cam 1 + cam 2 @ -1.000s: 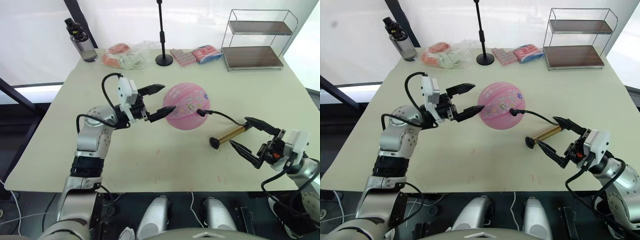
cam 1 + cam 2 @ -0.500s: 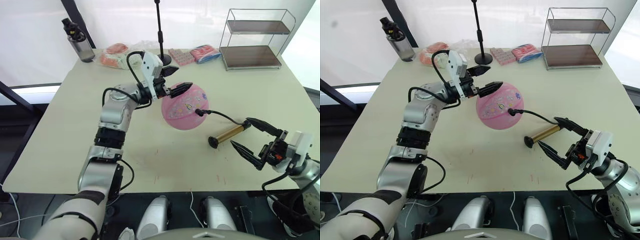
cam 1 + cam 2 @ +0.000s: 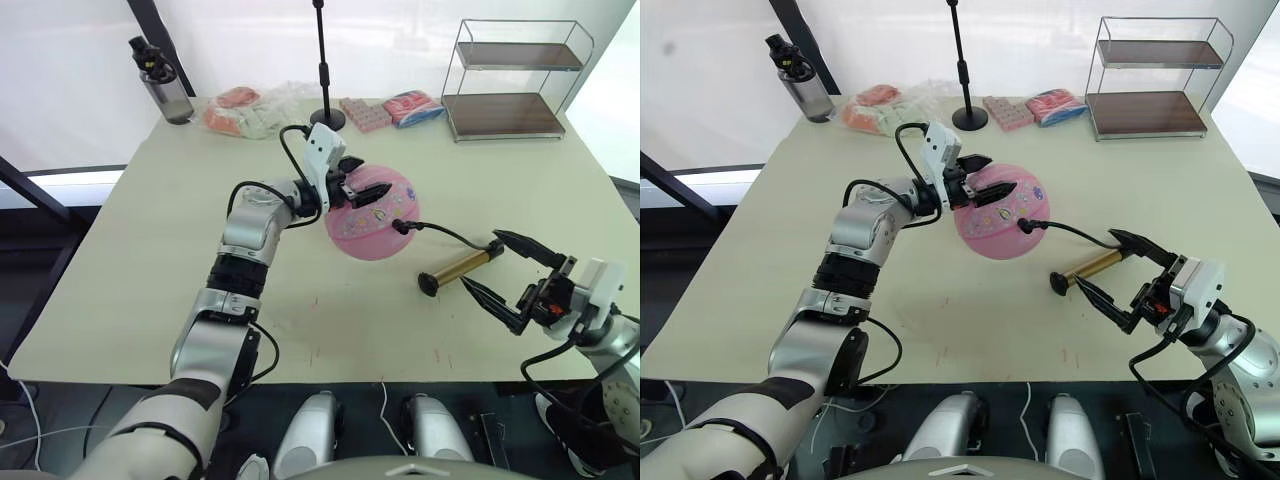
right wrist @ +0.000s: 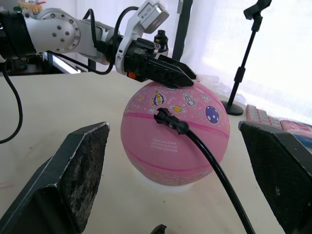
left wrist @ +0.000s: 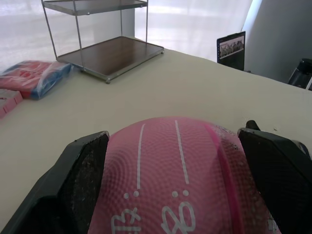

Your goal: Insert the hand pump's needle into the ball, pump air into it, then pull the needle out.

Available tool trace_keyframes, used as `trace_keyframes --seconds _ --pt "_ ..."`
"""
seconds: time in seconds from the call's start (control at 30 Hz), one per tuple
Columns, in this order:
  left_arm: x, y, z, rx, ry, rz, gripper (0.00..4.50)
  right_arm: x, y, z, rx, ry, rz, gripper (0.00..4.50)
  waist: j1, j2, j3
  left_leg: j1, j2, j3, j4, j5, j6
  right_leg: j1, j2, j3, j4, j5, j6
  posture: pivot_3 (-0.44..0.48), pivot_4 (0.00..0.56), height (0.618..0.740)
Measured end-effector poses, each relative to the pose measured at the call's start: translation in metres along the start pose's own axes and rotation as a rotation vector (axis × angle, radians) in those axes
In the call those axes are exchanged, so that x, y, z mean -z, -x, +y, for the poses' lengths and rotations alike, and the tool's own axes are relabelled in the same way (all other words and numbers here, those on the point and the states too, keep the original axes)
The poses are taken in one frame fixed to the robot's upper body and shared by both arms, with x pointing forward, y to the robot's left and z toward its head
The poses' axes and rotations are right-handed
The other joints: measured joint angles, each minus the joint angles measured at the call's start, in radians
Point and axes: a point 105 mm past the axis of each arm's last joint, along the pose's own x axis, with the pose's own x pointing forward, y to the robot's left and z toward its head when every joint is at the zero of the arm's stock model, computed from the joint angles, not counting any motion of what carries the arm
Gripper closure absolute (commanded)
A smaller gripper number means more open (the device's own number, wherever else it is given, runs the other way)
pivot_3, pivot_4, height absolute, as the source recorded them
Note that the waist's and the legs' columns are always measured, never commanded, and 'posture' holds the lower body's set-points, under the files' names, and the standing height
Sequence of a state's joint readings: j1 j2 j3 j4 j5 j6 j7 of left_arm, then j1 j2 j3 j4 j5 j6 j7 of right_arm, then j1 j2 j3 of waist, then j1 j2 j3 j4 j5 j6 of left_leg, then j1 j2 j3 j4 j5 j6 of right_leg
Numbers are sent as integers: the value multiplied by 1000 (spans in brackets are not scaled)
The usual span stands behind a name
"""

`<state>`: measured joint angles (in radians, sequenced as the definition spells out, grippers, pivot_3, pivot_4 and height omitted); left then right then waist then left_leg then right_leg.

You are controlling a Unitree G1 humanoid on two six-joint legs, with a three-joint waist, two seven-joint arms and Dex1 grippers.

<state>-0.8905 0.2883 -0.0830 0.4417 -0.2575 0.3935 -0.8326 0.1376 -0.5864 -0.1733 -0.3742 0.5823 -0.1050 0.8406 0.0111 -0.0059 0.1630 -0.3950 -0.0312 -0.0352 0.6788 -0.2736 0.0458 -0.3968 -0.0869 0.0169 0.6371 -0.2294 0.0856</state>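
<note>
The right end effector [image 3: 512, 281] hovers well above the near right part of the pale bench [image 3: 120, 290], its two black fingers spread wide and grasping nothing. The hand pump [image 3: 457, 268], a short gold-bronze cylinder with black end caps, lies flat on the bench just to the left of this end effector and slightly beyond it. The pump's long axis runs from near-left to far-right, with its far-right end reaching toward the spread fingers. The right arm is the nearer arm to the pump. From the pump, the thin black hose [image 3: 445, 233] curves left to a small black fitting seated in the right face of the pink printed ball [image 3: 372, 213]; the needle itself is hidden, judged already inserted. Farther back, the left end effector [image 3: 352, 190] is released, its fingers straddling the ball's top.
</note>
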Motion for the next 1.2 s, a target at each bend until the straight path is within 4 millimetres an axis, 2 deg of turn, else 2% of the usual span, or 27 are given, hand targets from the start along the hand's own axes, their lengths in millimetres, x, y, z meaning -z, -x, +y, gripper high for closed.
trace_keyframes --seconds 0.2,0.33,0.47,0.57,0.7,0.87,1.2 --pt "5 -5 -5 7 34 7 0 0 -17 -10 28 42 35 41 0 0 0 0 0 0 1 0 0 0 0 0 1 0 0 0 150 740" --pt "10 -8 -6 -1 58 0 0 3 -48 -12 14 93 96 41 2 0 -1 1 0 0 2 1 -1 0 0 0 1 0 0 0 150 740" --pt "13 -11 -7 -10 55 -10 0 9 -78 -4 -55 234 187 41 5 -1 -3 1 -1 0 3 1 -1 1 0 0 1 0 0 0 150 740" --pt "14 -12 -7 -14 50 -11 0 15 -90 1 -107 320 252 41 5 -1 -5 1 -1 0 4 1 -1 2 0 -1 1 0 0 0 150 740" --pt "15 -15 -8 -21 53 -12 0 23 -96 -10 -161 523 374 41 5 -2 -8 1 -2 -1 5 1 -1 2 -1 -1 1 0 0 0 150 740" --pt "17 -16 -10 -28 59 -13 0 32 -99 -10 -251 687 460 41 6 -3 -11 1 -2 -1 5 1 -1 2 -1 -1 1 0 0 0 150 740" --pt "17 -18 -10 -35 64 -15 0 38 -106 -8 -283 817 486 41 6 -5 -13 1 -2 -1 5 1 -2 3 -1 -1 0 0 0 0 150 740"
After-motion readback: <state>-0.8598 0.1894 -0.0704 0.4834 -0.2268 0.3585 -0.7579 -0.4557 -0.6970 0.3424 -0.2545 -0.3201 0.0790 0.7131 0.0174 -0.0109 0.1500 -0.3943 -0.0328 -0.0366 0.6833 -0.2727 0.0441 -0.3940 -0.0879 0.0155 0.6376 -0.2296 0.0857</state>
